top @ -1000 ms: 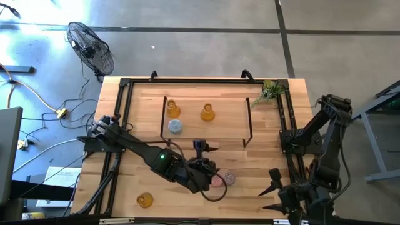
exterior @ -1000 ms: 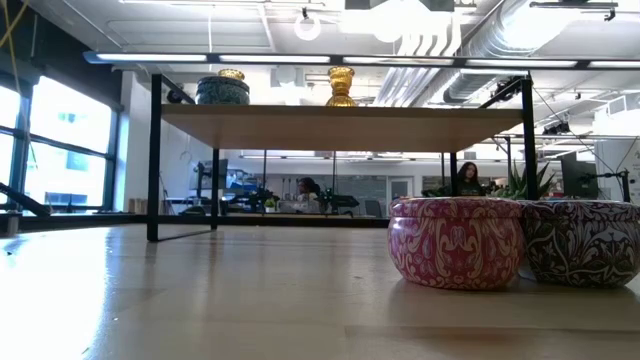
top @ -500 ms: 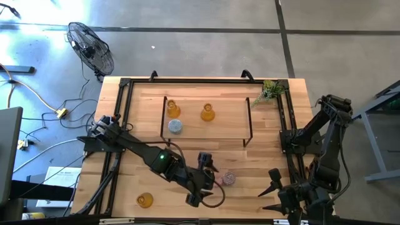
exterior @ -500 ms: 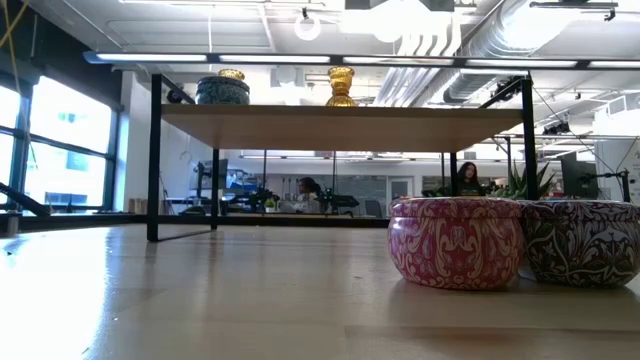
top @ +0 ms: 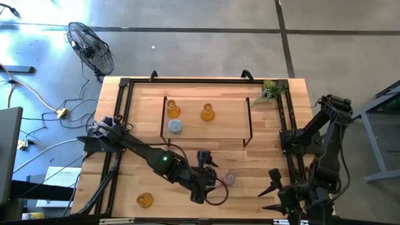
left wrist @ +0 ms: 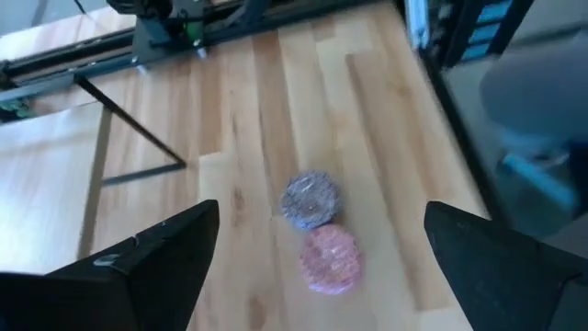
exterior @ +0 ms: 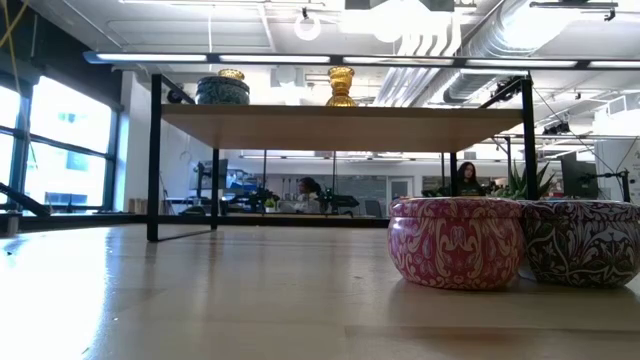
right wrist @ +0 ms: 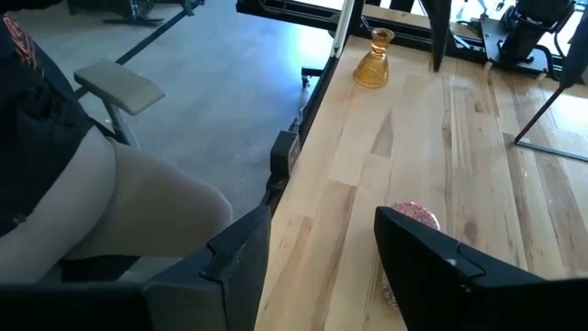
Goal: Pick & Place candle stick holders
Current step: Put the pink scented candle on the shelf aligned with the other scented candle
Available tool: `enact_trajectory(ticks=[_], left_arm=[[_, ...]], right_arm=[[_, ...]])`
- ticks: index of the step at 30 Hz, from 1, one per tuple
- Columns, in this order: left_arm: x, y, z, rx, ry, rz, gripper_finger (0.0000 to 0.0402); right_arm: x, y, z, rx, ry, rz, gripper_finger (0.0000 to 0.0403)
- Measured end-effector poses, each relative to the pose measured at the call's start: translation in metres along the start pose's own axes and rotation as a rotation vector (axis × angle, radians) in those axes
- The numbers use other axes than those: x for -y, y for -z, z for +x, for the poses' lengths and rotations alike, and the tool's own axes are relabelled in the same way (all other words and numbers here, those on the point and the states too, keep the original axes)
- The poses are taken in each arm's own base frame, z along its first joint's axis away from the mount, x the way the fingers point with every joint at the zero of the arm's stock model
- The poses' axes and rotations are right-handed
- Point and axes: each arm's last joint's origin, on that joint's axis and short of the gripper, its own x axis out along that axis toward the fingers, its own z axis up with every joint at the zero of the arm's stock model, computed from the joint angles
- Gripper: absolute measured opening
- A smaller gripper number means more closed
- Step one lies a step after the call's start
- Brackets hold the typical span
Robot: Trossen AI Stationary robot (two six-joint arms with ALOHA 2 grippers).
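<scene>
Table: pale wood planks (top: pixel 125 134) with a black metal frame around the edge.
Shelf: thin wooden board (top: pixel 206 119) on slim black legs, standing toward the far side.
Pink holder: squat, round, patterned tin-like piece (exterior: pixel 455 243), flat top up (left wrist: pixel 332 258), on the near part of the table.
Purple holder: same squat round shape (exterior: pixel 582 242), touching the pink one (left wrist: pixel 310 199).
Blue holder: squat round piece on the shelf (top: pixel 176 126), near its front edge.
Amber holders: two clear amber glass pieces upright on the shelf (top: pixel 173 109) (top: pixel 207 113), bulb base down, narrow neck up; a third (top: pixel 145 200) upright near the table's near-left corner.
My left gripper: hanging over the pink and purple pair (top: pixel 201 160), fingers (left wrist: pixel 147 253) spread wide, nothing between them.
My right gripper: parked at the near-right table edge (top: pixel 275 190), fingers (right wrist: pixel 441 253) apart and empty.
Plant sprig: green, at the far-right corner (top: pixel 270 91).
</scene>
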Motion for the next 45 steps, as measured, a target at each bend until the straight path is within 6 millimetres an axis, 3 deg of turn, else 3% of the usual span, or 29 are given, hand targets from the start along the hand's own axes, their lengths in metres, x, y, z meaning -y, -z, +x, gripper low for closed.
enact_trajectory(ticks=[36,45], left_arm=[[0.006,0.007,0.012,-0.045,0.044,0.061,0.0397],[0.009,0.0,0.012,0.002,0.125,-0.098,0.0397]], right_arm=[[-0.003,0.003,0.004,-0.016,0.005,-0.007,0.0194],[-0.003,0.004,0.005,-0.016,0.009,-0.009,0.0194]])
